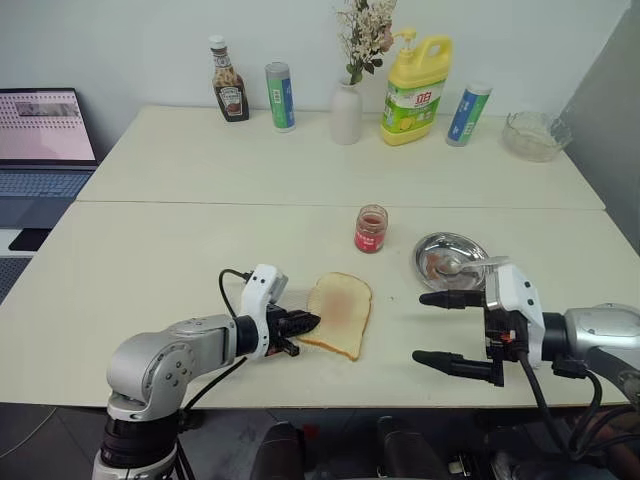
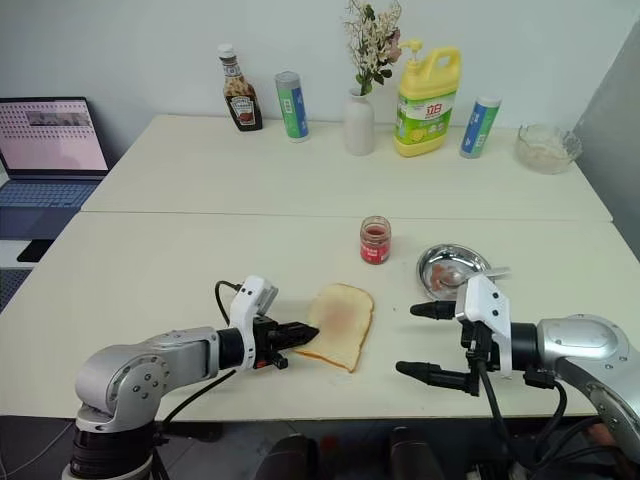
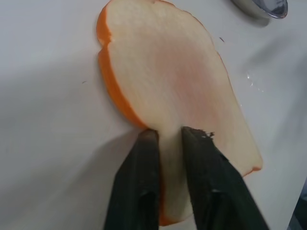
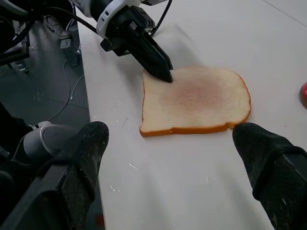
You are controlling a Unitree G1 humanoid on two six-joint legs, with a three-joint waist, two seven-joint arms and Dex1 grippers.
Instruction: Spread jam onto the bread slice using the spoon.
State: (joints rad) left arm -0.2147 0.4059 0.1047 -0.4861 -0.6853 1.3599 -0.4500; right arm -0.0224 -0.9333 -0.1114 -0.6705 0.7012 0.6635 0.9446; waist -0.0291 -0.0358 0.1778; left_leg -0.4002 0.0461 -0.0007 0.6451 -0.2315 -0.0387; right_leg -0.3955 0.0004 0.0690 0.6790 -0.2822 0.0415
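The bread slice lies flat near the table's front edge, with a faint reddish smear across its middle. My left gripper rests its tips on the slice's left edge. Its fingers stand slightly parted, with bread pinched in the narrow gap. My right gripper hovers to the right of the slice, wide open and empty. The jam jar stands behind the bread. The spoon lies in a round steel dish, beyond the right gripper.
Along the back of the far table stand a ketchup bottle, two cans, a white vase, a yellow detergent bottle and a glass bowl. A laptop sits off to the left.
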